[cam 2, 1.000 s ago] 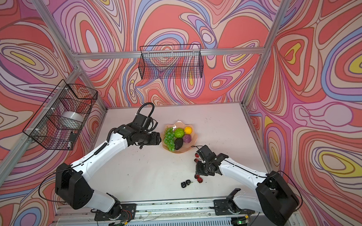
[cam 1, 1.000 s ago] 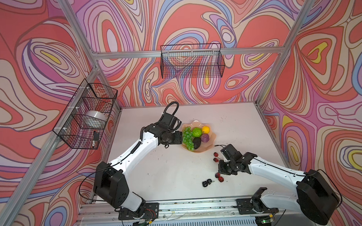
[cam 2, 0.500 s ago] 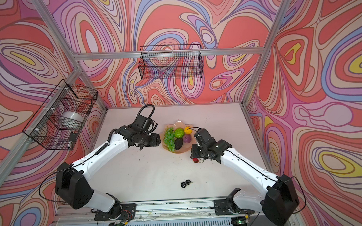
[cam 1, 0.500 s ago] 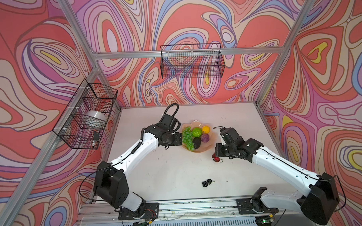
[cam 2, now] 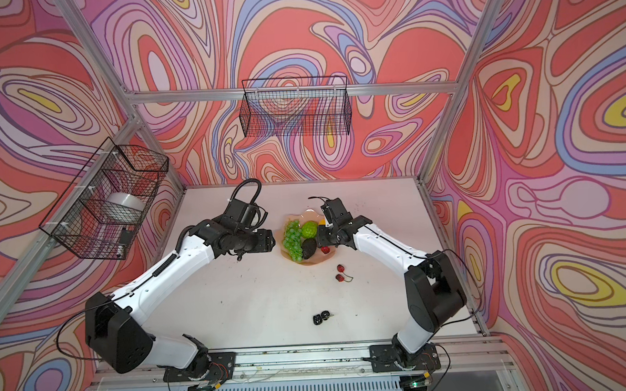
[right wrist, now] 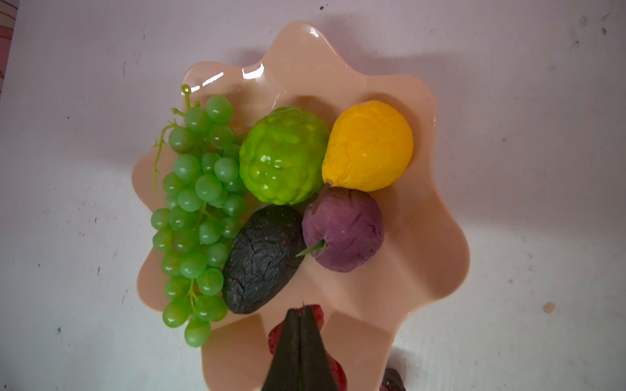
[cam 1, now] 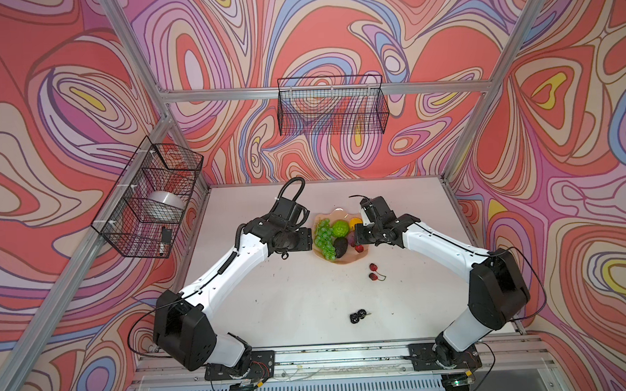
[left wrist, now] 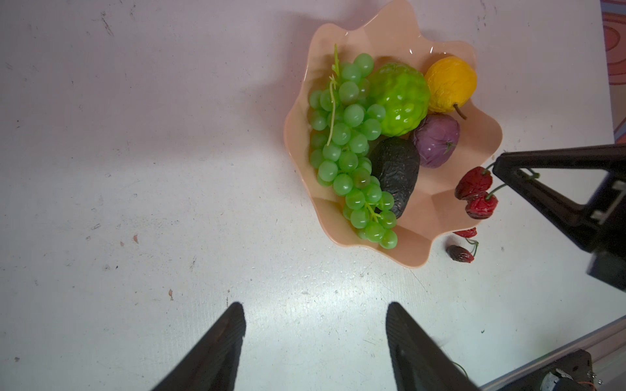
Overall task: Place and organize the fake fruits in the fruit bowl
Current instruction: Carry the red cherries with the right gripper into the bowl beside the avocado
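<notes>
The right gripper [right wrist: 300,315] has swung up from the table [cam 1: 272,312] to the right-hand side of the fruit bowl [right wrist: 437,237] as the top views show it, while the left arm has not shifted. Its jaws are pressed together on the stems of a red cherry pair [left wrist: 474,189], which hangs at the bowl's rim. In the bowl lie the green grape bunch [right wrist: 196,216], bumpy lime-green ball [right wrist: 283,155], yellow fruit [right wrist: 369,145], purple ball [right wrist: 342,233] and dark avocado [right wrist: 262,259], packed close together. A second cherry pair [cam 1: 373,272] lies on the table near the bowl. The black berry pair [cam 1: 357,316] lies well apart from the bowl, toward the front. The left gripper [left wrist: 315,325] hovers over the table beside the bowl, fingers apart — nothing between them.
</notes>
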`<state>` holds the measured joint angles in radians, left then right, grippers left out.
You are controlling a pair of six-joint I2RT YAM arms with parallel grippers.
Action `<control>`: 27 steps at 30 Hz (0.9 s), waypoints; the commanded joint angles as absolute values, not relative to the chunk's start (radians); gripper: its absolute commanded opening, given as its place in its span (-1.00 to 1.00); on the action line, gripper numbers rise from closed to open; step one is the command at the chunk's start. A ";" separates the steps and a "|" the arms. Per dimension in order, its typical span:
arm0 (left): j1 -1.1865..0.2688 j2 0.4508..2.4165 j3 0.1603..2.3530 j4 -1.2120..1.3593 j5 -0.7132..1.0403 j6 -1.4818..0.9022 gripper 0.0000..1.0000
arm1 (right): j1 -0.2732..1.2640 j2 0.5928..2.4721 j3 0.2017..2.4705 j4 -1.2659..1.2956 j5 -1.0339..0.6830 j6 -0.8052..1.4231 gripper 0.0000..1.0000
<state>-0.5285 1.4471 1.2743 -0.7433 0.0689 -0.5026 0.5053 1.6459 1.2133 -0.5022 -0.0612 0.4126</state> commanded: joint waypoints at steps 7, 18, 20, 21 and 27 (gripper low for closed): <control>-0.524 1.442 1.244 -0.751 0.055 -0.521 0.39 | 0.498 1.704 1.182 -0.391 -0.103 0.455 -1.00; -0.524 1.443 1.233 -0.739 0.055 -0.530 0.39 | 0.498 1.711 1.153 -0.415 -0.071 0.464 -1.00; -0.522 1.445 1.233 -0.741 0.056 -0.530 0.40 | 0.498 1.703 1.140 -0.407 -0.076 0.469 -1.00; -0.523 1.444 1.232 -0.739 0.056 -0.530 0.40 | 0.498 1.701 1.133 -0.404 -0.076 0.470 -1.00; -0.524 1.443 1.229 -0.743 0.052 -0.529 0.39 | 0.499 1.715 1.136 -0.393 -0.068 0.468 -0.99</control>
<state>-0.5285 1.4475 1.2362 -0.7422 0.0689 -0.5140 0.5026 1.7149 1.1397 -0.4088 -0.0845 0.4622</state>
